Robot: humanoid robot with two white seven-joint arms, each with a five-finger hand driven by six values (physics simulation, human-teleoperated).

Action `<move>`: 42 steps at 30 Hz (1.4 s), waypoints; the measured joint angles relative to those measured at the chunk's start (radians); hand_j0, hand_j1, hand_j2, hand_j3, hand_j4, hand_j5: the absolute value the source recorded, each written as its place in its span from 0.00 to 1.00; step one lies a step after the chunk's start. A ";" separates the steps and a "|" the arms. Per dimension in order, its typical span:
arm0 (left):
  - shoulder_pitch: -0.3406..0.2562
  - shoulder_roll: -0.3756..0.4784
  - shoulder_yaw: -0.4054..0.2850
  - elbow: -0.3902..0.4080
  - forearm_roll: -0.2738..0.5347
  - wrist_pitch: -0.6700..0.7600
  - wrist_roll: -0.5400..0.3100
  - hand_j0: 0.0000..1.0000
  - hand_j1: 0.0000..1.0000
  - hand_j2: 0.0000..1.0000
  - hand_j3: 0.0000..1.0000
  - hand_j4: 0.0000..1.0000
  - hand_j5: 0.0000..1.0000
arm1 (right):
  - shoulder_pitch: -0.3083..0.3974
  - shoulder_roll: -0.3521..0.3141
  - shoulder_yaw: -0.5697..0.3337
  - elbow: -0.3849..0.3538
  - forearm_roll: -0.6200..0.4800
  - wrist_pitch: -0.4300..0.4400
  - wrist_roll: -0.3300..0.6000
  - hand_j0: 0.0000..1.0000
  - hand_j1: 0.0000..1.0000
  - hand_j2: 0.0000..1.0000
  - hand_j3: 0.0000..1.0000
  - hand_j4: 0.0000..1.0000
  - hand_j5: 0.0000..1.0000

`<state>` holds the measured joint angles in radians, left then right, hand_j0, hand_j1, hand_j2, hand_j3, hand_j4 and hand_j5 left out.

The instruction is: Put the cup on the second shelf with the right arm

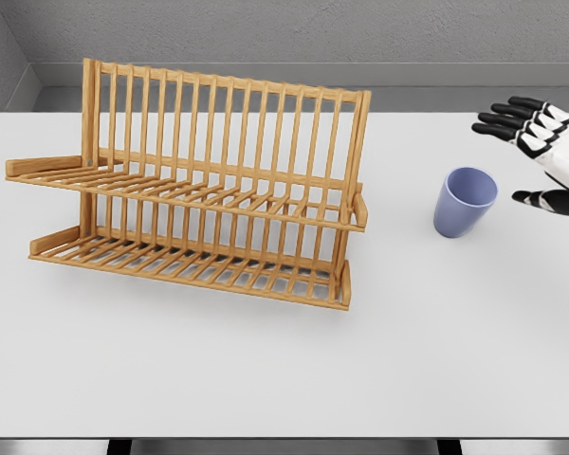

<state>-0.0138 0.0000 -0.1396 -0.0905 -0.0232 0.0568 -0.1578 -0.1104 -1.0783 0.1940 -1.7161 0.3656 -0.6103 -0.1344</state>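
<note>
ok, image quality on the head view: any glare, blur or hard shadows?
Head view: flat, even lighting, no glare on the white table; only a faint soft shadow beneath the wooden rack, almost none by the blue cup; everything in sharp focus, including the right hand, cropped by the right edge.

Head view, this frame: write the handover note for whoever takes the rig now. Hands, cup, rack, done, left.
Right hand: open, fingers spread, at the right edge, just right of the cup and not touching it.
Left hand: not in view.
Cup: blue, upright on the table, right of the rack, apart from it.
Rack: wooden, two slatted shelves, both bare.
Done: the hand is close to the cup; nothing grasped.
Left: close on the cup, lift it, carry it left to the second shelf, set it down, let go.
</note>
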 measured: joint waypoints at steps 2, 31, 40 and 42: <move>0.000 0.000 0.000 0.000 0.000 0.000 0.000 1.00 1.00 1.00 1.00 1.00 1.00 | -0.009 -0.001 0.000 0.001 -0.002 0.000 -0.001 1.00 1.00 1.00 1.00 1.00 1.00; 0.000 0.000 0.000 0.000 0.000 0.000 0.000 1.00 1.00 1.00 1.00 1.00 1.00 | -0.588 0.113 0.397 0.242 -0.004 -0.003 0.745 1.00 1.00 1.00 1.00 1.00 1.00; 0.000 0.000 0.000 0.000 0.000 0.000 0.000 1.00 1.00 1.00 1.00 1.00 1.00 | -0.606 0.142 0.422 0.327 -0.001 -0.003 0.746 1.00 1.00 1.00 1.00 1.00 1.00; 0.000 0.000 0.000 0.000 0.000 0.000 0.000 1.00 1.00 1.00 1.00 1.00 1.00 | -0.611 0.147 0.423 0.337 0.000 -0.003 0.746 1.00 1.00 1.00 1.00 1.00 1.00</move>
<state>-0.0138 0.0000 -0.1396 -0.0906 -0.0232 0.0568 -0.1578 -0.7210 -0.9310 0.6165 -1.3792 0.3652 -0.6134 0.6112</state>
